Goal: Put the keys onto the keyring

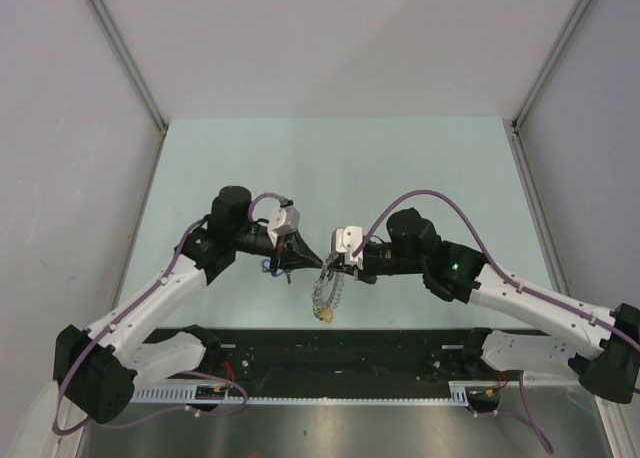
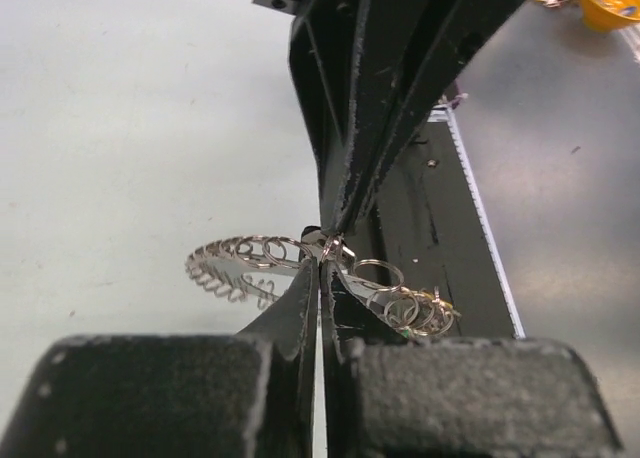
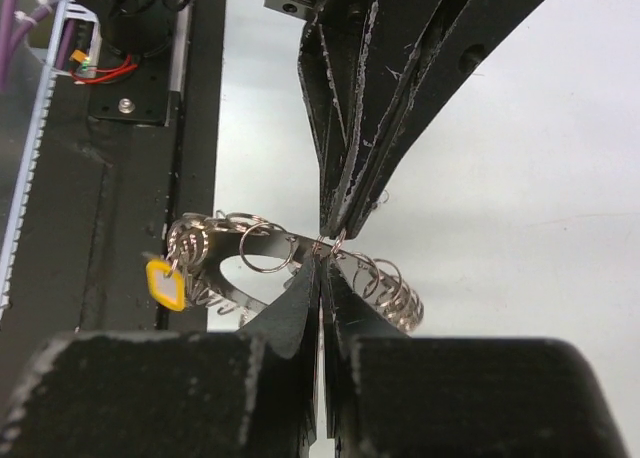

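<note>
The keyring (image 1: 328,292) is a grey metal band fringed with small silvery rings, with a yellow tag (image 1: 327,316) at its near end. It hangs between my two grippers, which meet tip to tip above the table's near middle. My left gripper (image 1: 316,263) is shut and my right gripper (image 1: 331,266) is shut, both pinching the band at the same spot. The left wrist view shows the keyring (image 2: 238,261) spread to both sides of my shut left gripper (image 2: 322,260). The right wrist view shows the keyring (image 3: 258,240), its yellow tag (image 3: 165,284) and my right gripper (image 3: 322,258). A small blue bit (image 1: 268,268) shows under the left gripper; the black-tagged key's end shows beside it.
The pale green table (image 1: 340,168) lies between grey walls. A black rail (image 1: 340,353) with the arm bases runs along the near edge, just below the hanging ring. An orange cup (image 2: 610,0) sits beyond the rail in the left wrist view.
</note>
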You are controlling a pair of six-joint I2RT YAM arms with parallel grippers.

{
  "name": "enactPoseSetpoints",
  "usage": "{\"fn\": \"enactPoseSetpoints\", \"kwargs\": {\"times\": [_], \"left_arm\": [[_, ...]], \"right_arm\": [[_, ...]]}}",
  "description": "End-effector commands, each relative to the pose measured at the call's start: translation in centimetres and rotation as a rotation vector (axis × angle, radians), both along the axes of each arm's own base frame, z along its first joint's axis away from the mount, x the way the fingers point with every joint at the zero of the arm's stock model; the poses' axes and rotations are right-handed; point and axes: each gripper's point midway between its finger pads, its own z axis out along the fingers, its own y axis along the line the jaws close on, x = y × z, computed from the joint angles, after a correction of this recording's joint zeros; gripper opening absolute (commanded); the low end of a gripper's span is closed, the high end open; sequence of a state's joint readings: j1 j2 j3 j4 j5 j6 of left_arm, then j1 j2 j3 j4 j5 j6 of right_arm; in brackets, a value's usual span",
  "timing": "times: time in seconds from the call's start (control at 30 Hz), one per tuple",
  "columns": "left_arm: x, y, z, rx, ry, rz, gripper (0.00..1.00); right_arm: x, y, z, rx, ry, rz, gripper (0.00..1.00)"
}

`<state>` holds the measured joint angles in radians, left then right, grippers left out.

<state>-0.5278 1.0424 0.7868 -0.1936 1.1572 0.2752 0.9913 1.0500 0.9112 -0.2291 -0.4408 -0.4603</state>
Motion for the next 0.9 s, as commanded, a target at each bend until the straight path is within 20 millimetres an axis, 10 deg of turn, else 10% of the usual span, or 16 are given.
{"fn": "enactPoseSetpoints", "kwargs": {"times": [0.0, 0.1, 0.33, 0.5, 0.87], "left_arm": [[1.7, 0.0, 1.2, -0.010, -0.049, 0.100, 0.04], [3.4, 0.4, 0.9, 0.019, -0.056, 0.203, 0.34], [7.8, 3.0, 1.4, 0.049, -0.068, 0.488, 0.62], [13.0, 8.6, 2.3, 0.046, -0.071, 0.913, 1.00], [16.2, 20.6, 4.0, 0.012, -0.144, 1.565, 1.00]], "right_arm": [[1.4, 1.0, 1.0, 0.041, -0.027, -0.055, 0.00], [2.9, 0.6, 1.0, 0.046, -0.030, -0.112, 0.00], [8.0, -1.2, 0.8, 0.061, 0.002, -0.271, 0.00], [13.8, -3.9, 0.5, 0.059, 0.018, -0.455, 0.00], [29.3, -10.2, 1.9, 0.212, 0.023, -0.873, 0.00]]}}
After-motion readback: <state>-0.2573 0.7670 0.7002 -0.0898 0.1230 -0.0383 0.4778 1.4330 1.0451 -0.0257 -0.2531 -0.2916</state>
